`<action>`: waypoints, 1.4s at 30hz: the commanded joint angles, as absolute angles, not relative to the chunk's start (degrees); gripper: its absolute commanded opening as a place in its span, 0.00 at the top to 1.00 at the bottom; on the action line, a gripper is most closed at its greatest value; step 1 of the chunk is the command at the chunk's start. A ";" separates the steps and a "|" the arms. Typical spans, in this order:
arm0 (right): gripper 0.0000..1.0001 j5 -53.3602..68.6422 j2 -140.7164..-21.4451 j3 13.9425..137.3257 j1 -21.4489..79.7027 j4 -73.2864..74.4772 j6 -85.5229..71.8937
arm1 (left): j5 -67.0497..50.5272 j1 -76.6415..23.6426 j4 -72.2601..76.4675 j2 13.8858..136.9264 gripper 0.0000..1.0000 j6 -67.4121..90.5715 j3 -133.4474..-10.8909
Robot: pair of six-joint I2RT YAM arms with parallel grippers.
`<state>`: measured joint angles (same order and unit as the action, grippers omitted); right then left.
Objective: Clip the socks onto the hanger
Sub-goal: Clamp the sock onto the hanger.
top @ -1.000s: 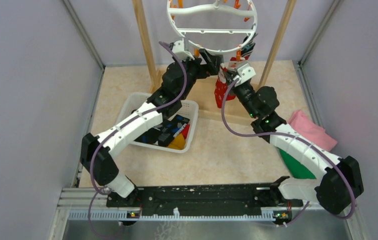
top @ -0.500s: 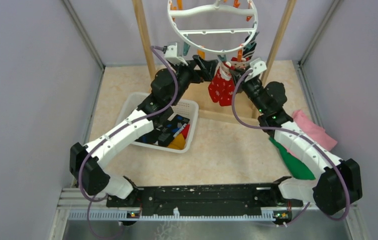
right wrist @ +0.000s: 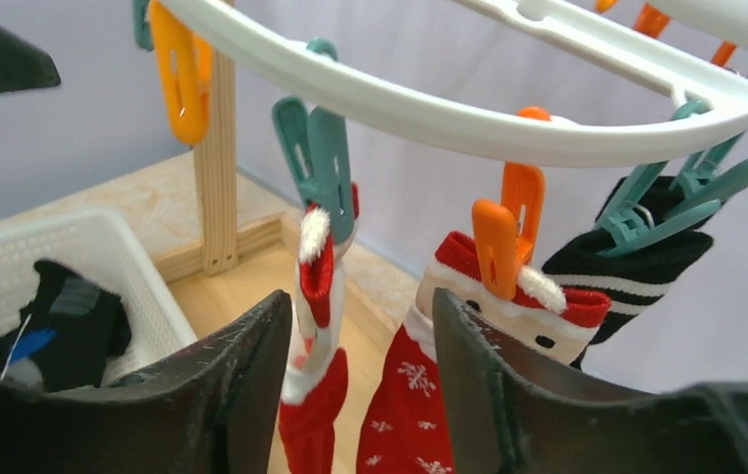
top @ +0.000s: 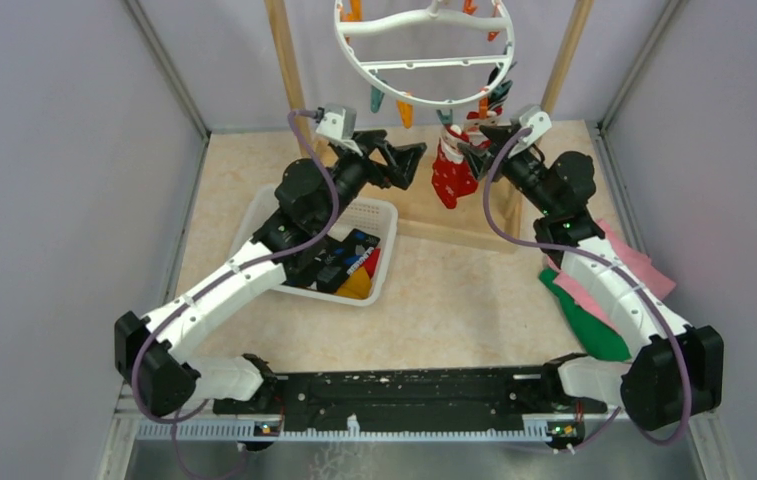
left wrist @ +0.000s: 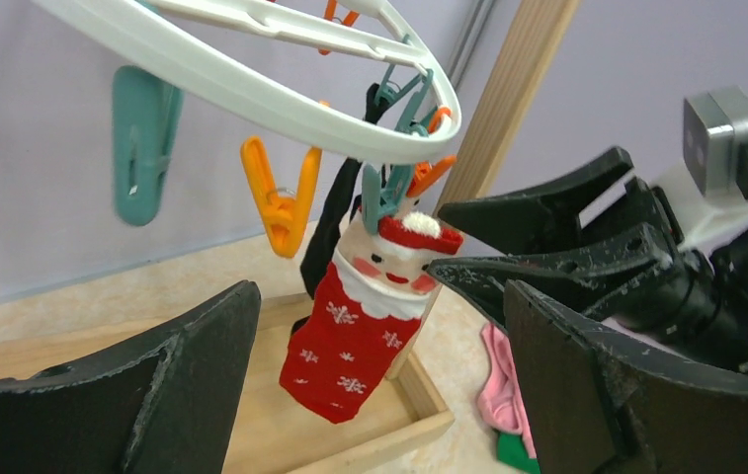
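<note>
The hanger (top: pixel 424 62) is a white ring with orange and teal pegs, hung between two wooden posts. Two red Santa socks (top: pixel 451 170) dangle from its near edge. In the right wrist view one red sock (right wrist: pixel 315 326) hangs from a teal peg (right wrist: pixel 318 163), the other (right wrist: pixel 419 395) from an orange peg (right wrist: pixel 496 242), and a black striped sock (right wrist: pixel 636 267) from a teal peg. My right gripper (right wrist: pixel 362 301) is open, with the teal-pegged sock hanging loose in its gap. My left gripper (left wrist: pixel 379 296) is wide open, just short of a red sock (left wrist: pixel 360 326).
A white mesh basket (top: pixel 266 208) with several more socks (top: pixel 346 268) stands below the left arm. A pink cloth (top: pixel 644 265) and a green cloth (top: pixel 594 335) lie under the right arm. A low wooden frame base (top: pixel 454 232) lies beneath the ring.
My right gripper has opened and let go of the red sock, which now hangs from its peg. The left gripper has drawn back from the ring, still open.
</note>
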<state>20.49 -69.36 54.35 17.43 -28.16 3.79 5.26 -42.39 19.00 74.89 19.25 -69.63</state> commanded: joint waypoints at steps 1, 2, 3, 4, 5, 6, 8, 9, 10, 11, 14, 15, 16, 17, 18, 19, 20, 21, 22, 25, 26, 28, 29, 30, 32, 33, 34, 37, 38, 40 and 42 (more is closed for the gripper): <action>0.40 29.79 -65.98 56.94 14.64 -23.86 3.10 | 1.82 -42.01 20.76 67.79 0.02 13.48 -65.11; 0.35 31.99 -65.35 56.68 13.88 -22.80 2.72 | 2.06 -41.94 20.19 66.37 0.02 13.41 -63.73; 0.30 33.91 -64.62 56.24 13.15 -21.93 2.44 | 2.32 -41.86 19.36 64.76 0.02 13.37 -62.11; 0.27 36.01 -64.00 55.74 12.45 -21.25 2.09 | 2.11 -41.73 18.49 63.36 0.02 13.05 -60.61; 0.25 37.69 -63.43 55.37 11.91 -20.25 2.02 | 1.52 -41.57 17.49 61.92 0.02 12.41 -59.23; 0.23 38.74 -62.73 55.09 11.61 -18.87 2.19 | 1.10 -41.42 16.37 60.69 0.02 11.94 -57.91; 0.19 41.12 -62.12 54.49 11.43 -16.72 3.15 | 0.44 -41.16 14.96 57.95 0.02 11.07 -55.17; 0.19 42.37 -62.20 54.29 11.43 -16.08 3.10 | 0.29 -41.14 14.67 56.88 0.02 10.78 -53.67; 0.19 43.24 -62.23 54.12 11.43 -15.87 3.03 | 0.40 -41.06 14.77 55.91 0.02 10.72 -51.85; 0.19 44.49 -62.48 53.73 11.45 -16.93 2.48 | 0.67 -41.05 15.08 54.92 0.02 10.89 -50.45; 0.20 44.50 -64.00 53.41 12.19 -21.28 -2.41 | 1.18 -40.96 16.89 52.94 0.02 11.82 -47.78; 0.20 43.34 -64.92 54.19 12.81 -20.84 -2.97 | 1.16 -40.89 17.40 52.55 0.02 11.94 -47.36; 0.21 41.69 -65.89 55.21 13.70 -20.08 -3.22 | 1.23 -40.92 17.73 52.24 0.02 12.02 -47.09; 0.21 39.94 -66.74 55.99 14.46 -19.78 -3.61 | 1.27 -40.87 17.87 52.07 0.02 12.04 -46.95; 0.22 38.43 -67.65 56.40 15.18 -20.58 -4.43 | 1.32 -40.87 17.85 51.98 0.02 12.00 -46.95; 0.23 37.14 -68.49 56.71 15.70 -21.74 -5.67 | 1.38 -40.87 17.82 51.85 0.02 11.96 -46.97; 0.23 36.12 -69.34 57.14 16.26 -22.66 -6.69 | 1.45 -40.87 17.82 51.73 0.02 11.95 -46.89; 0.25 34.85 -70.34 57.78 16.79 -22.97 -7.47 | 1.62 -40.88 17.68 51.58 0.02 12.00 -46.85; 0.26 33.62 -71.61 58.57 17.20 -23.16 -8.23 | 1.73 -40.89 17.60 51.46 0.02 12.10 -46.76; 0.29 31.62 -74.22 60.92 17.49 -23.70 -10.43 | 2.29 -40.87 17.47 50.72 0.02 12.13 -46.25; 0.31 31.83 -75.01 61.60 17.50 -24.19 -10.75 | 2.62 -40.87 17.48 50.36 0.02 12.13 -45.97; 0.39 32.74 -76.37 62.88 17.60 -25.26 -11.91 | 3.41 -40.87 17.59 50.00 0.02 12.08 -45.28; 0.45 32.93 -77.07 63.54 17.67 -25.46 -12.55 | 3.69 -40.87 17.78 49.91 0.02 12.00 -44.75; 0.52 32.72 -77.68 64.49 17.66 -25.48 -13.43 | 3.89 -40.83 17.93 49.77 0.02 11.89 -44.52; 0.65 31.47 -78.49 65.38 17.62 -25.41 -14.63 | 4.06 -40.81 18.08 49.81 0.02 11.72 -44.23; 0.72 31.16 -78.59 65.53 17.40 -25.71 -15.07 | 4.11 -40.78 18.08 49.75 0.02 11.50 -44.21; 0.78 31.35 -78.55 65.63 17.07 -25.94 -15.30 | 4.19 -40.72 17.96 49.69 0.02 11.25 -44.20; 0.93 32.53 -77.98 66.03 15.08 -25.62 -16.00 | 4.59 -40.57 17.40 49.55 0.02 10.37 -44.16; 0.95 33.05 -77.65 66.15 14.08 -25.23 -16.24 | 4.69 -40.53 17.33 49.50 0.02 10.03 -44.09; 0.97 34.12 -77.08 66.33 11.70 -23.77 -16.43 | 4.82 -40.37 17.15 49.32 0.02 9.49 -43.97; 0.97 34.98 -76.50 66.36 8.95 -21.90 -15.81 | 4.85 -40.21 17.15 49.16 0.02 9.10 -43.77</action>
<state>33.47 -78.56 62.85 13.19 -22.83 -15.11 4.14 -40.71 15.33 50.37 11.16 -44.36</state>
